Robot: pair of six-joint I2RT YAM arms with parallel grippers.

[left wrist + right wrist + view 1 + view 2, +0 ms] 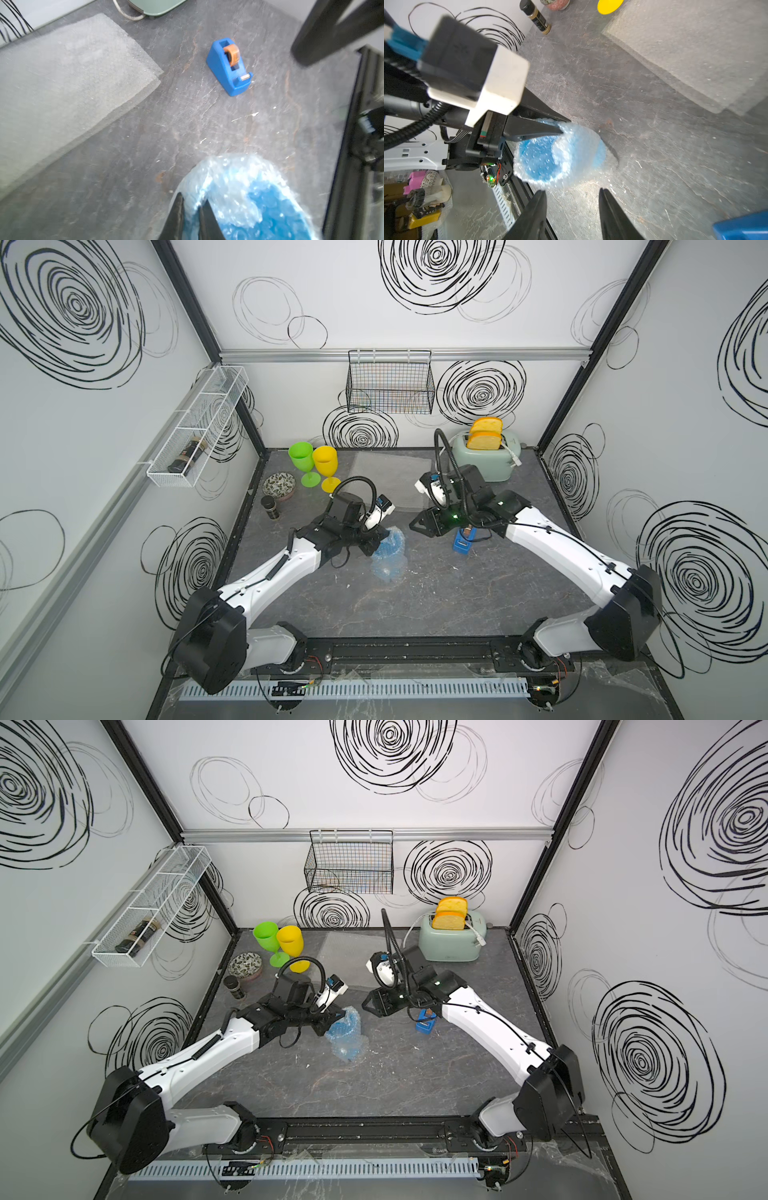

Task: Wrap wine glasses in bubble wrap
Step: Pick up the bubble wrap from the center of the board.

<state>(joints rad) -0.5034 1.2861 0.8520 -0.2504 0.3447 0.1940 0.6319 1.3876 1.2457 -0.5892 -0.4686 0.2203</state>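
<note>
Back left: green goblet point(300, 457) and yellow goblet point(325, 461), upright, side by side, both bare. Left gripper point(376, 545) is clamped on the wrap-covered rim of the blue goblet point(388, 553), mid-table point(436, 593) (bubble wrap point(579, 143) bunched all round it). Spare sheets point(388, 477) lie flat behind. Right gripper point(572, 190): fingers apart, empty, near the goblet. Tape dispenser point(462, 546) sits just right of it.

L gripper point(334, 1021) at rim of blue goblet point(341, 1029) w/ bubble wrap point(350, 1049) bunched round it; R gripper point(365, 1006) near, not touching.
</note>
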